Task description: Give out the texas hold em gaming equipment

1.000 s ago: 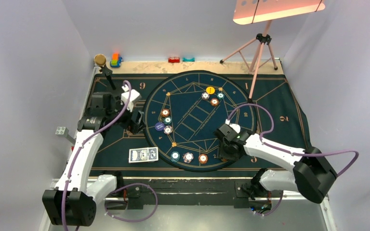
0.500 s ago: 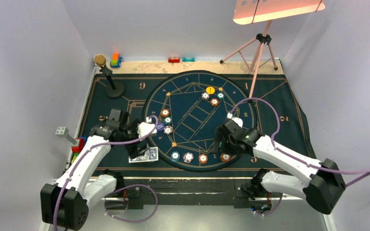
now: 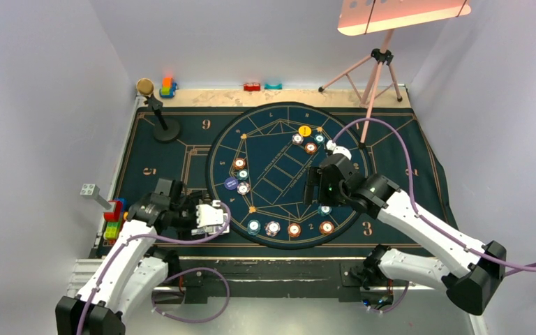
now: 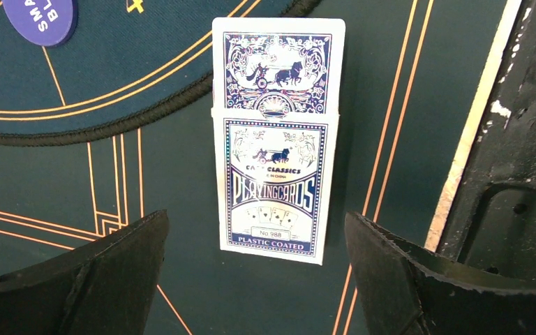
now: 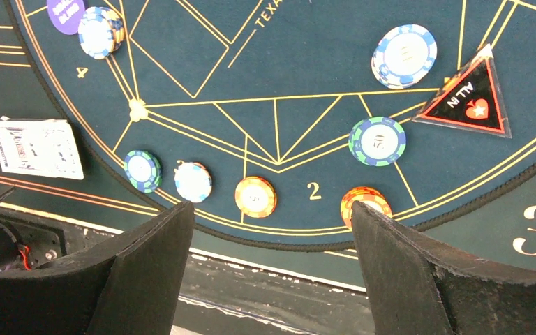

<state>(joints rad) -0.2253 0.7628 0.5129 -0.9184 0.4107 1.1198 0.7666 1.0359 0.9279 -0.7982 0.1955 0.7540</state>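
Observation:
A blue-patterned pack of playing cards (image 4: 272,181) lies on the dark felt mat (image 4: 56,195), with one card (image 4: 277,66) sticking out of its far end. My left gripper (image 4: 255,279) is open and hovers just short of the pack's near end; in the top view the left gripper (image 3: 206,218) hides part of the pack. My right gripper (image 5: 272,230) is open and empty above the round layout's front part, also seen from the top (image 3: 319,187). Below it lie a teal chip (image 5: 377,140), two orange chips (image 5: 255,196) (image 5: 365,202) and the red triangle token (image 5: 469,98).
More chips sit in groups around the round layout (image 3: 240,163) (image 3: 310,147), with a blue disc (image 3: 231,183) and a yellow disc (image 3: 305,130). A black stand (image 3: 162,122) is at the far left, toy blocks (image 3: 114,216) at the mat's left edge, and a pink tripod (image 3: 373,77) at the far right.
My left arm swung from the far left to the near side, over the card pack. My right gripper drew back from the front edge toward the centre, uncovering an orange and a teal chip.

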